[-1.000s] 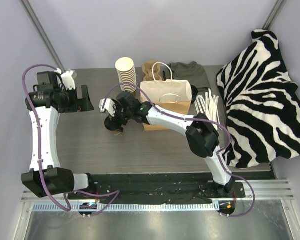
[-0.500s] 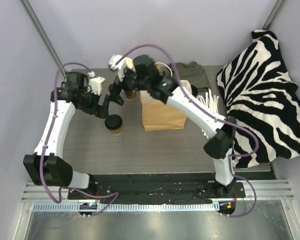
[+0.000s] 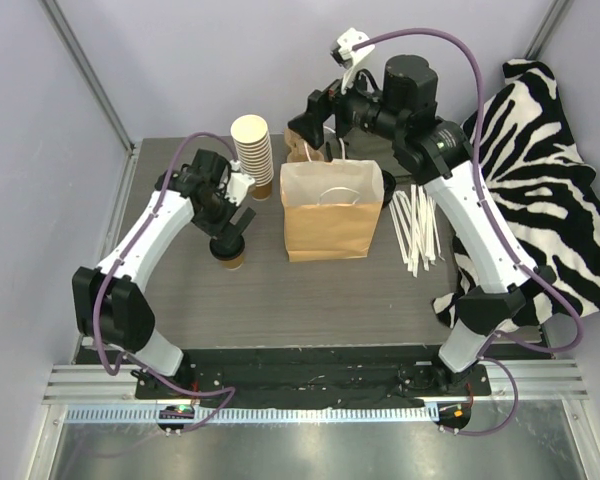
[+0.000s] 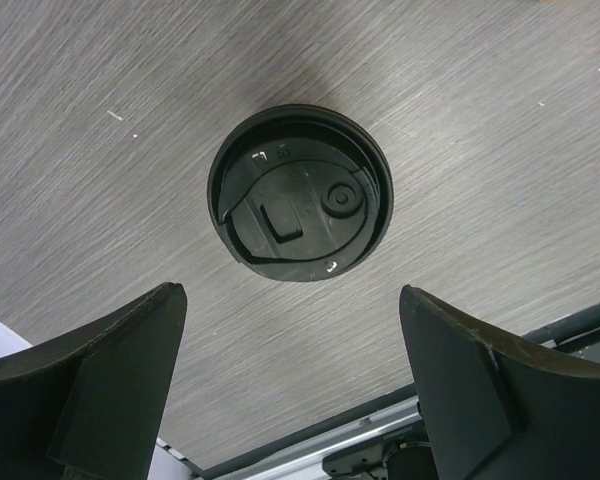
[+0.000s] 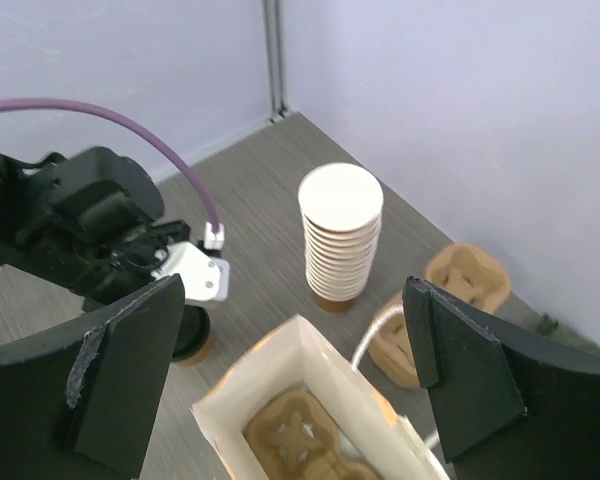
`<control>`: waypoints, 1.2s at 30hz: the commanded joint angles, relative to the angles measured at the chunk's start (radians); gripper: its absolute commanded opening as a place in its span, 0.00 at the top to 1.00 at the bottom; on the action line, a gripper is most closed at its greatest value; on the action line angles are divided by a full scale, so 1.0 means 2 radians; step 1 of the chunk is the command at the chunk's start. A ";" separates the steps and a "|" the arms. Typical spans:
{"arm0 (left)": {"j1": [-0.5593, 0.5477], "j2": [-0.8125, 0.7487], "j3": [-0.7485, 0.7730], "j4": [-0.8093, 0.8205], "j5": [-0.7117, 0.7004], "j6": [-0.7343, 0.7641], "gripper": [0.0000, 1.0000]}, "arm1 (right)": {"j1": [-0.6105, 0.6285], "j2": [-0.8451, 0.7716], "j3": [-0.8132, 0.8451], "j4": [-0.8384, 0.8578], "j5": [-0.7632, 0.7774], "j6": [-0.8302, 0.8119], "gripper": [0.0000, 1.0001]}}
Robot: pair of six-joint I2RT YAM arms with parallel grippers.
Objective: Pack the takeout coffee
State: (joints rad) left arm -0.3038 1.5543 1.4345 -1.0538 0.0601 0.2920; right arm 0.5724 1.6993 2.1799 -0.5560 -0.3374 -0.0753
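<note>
Takeout coffee [image 3: 229, 252] stands on the grey table [image 3: 280, 300], left of centre, upright with its long axis vertical and its black lid facing straight up. On the lid a small rectangular opening and a round dimple show in the left wrist view; which table edge the opening faces cannot be said with confidence.

Surroundings: an open brown paper bag [image 3: 330, 210] stands near the cup's right, mouth up, with bare table between the two. A moulded cardboard tray [image 5: 300, 435] lies inside it. A tall stack of lidless cups [image 3: 252, 150] stands behind the coffee, more cardboard trays [image 3: 302, 140] beyond the bag, white straws [image 3: 417, 225] to the bag's right, and a zebra-striped cloth [image 3: 530, 180] at the far right.

Left gripper [image 4: 292, 292] hangs directly above the lid, hiding part of the cup from overhead; its jaws are spread wider than the lid, touching nothing, holding nothing.

Right gripper [image 5: 292, 290] is raised high over the far side of the bag, jaws wide apart and empty
</note>
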 commanded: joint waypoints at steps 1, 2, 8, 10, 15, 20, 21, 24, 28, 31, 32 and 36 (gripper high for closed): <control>-0.004 0.013 0.006 0.015 -0.022 -0.003 0.07 | -0.028 -0.020 -0.018 -0.021 0.024 0.012 0.00; -0.004 0.017 0.008 0.012 -0.019 -0.003 0.07 | -0.038 -0.021 -0.022 -0.023 0.028 0.010 0.00; -0.007 0.027 0.000 0.024 -0.016 -0.005 0.10 | -0.065 -0.027 -0.030 -0.037 0.039 -0.004 0.00; -0.006 0.028 -0.010 0.033 -0.015 -0.008 0.11 | -0.070 -0.027 -0.031 -0.045 0.040 -0.013 0.00; -0.010 0.043 -0.012 0.042 -0.006 -0.013 0.11 | -0.073 -0.030 -0.034 -0.058 0.038 -0.017 0.00; -0.010 0.048 -0.024 0.059 -0.009 -0.013 0.10 | -0.073 -0.029 -0.033 -0.061 0.039 -0.020 0.00; -0.011 0.050 -0.026 0.061 -0.007 -0.013 0.10 | -0.074 -0.029 -0.032 -0.062 0.040 -0.020 0.00; -0.011 0.055 -0.029 0.066 -0.007 -0.012 0.11 | -0.075 -0.027 -0.032 -0.062 0.041 -0.021 0.00; -0.012 0.056 -0.036 0.078 -0.012 -0.006 0.14 | -0.078 -0.024 -0.028 -0.060 0.047 -0.024 0.00; -0.014 0.057 -0.041 0.081 -0.012 -0.003 0.18 | -0.081 -0.023 -0.030 -0.061 0.051 -0.024 0.00; -0.015 0.057 -0.044 0.082 -0.014 -0.003 0.18 | -0.084 -0.023 -0.031 -0.060 0.050 -0.025 0.00; -0.018 0.055 -0.048 0.086 -0.019 0.002 0.21 | -0.089 -0.023 -0.034 -0.062 0.051 -0.033 0.00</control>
State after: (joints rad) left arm -0.3309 1.6669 1.3605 -0.9245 0.0380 0.2741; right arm 0.4076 1.6928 2.1086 -0.6884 -0.2550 -0.1192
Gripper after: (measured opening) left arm 0.813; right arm 0.996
